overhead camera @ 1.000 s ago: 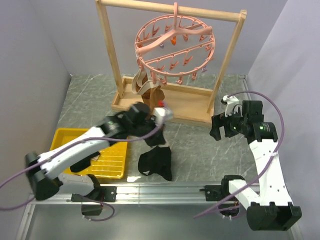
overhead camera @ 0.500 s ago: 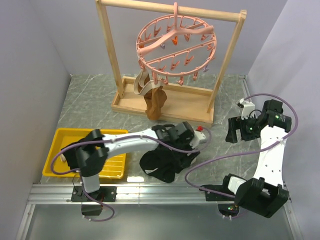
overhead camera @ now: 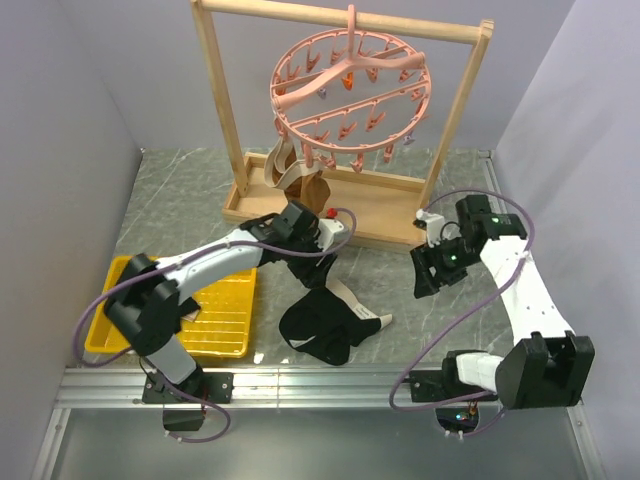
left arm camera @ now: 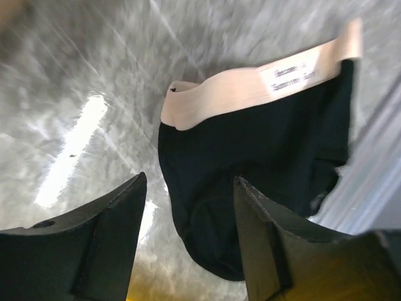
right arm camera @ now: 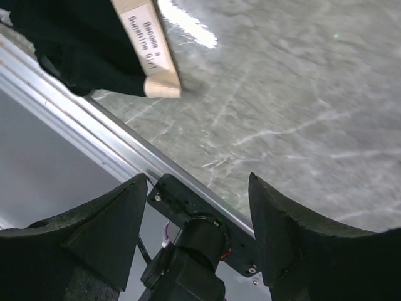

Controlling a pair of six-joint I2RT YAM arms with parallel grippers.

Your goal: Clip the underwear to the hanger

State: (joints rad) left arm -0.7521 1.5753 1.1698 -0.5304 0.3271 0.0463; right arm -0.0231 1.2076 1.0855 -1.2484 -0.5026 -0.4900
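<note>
Could lose the underwear (overhead camera: 322, 322) on the lift by pinching only one slack black fold instead of the firmer waistband (left arm camera: 250, 88), with left pincer (left arm camera: 189, 185) and right pincer (right arm camera: 197, 182) both spread and empty. Lies crumpled and limp on the desk (overhead camera: 190, 195) near 6 o'clock, well apart from the hanger (overhead camera: 350, 95) up at 12 o'clock, tan band twisted out toward 3 o'clock with a white label (left arm camera: 294, 72) showing.

Robot lab test cell. Marbled grey worktop (overhead camera: 180, 190) boxed by plain pale walls (overhead camera: 60, 120). Left arm (overhead camera: 220, 260), right arm (overhead camera: 515, 285) bolted to aluminium rail (overhead camera: 330, 382). Staged props: wooden frame (overhead camera: 215, 110), pink hanger (overhead camera: 272, 90), yellow tray (overhead camera: 220, 320).
</note>
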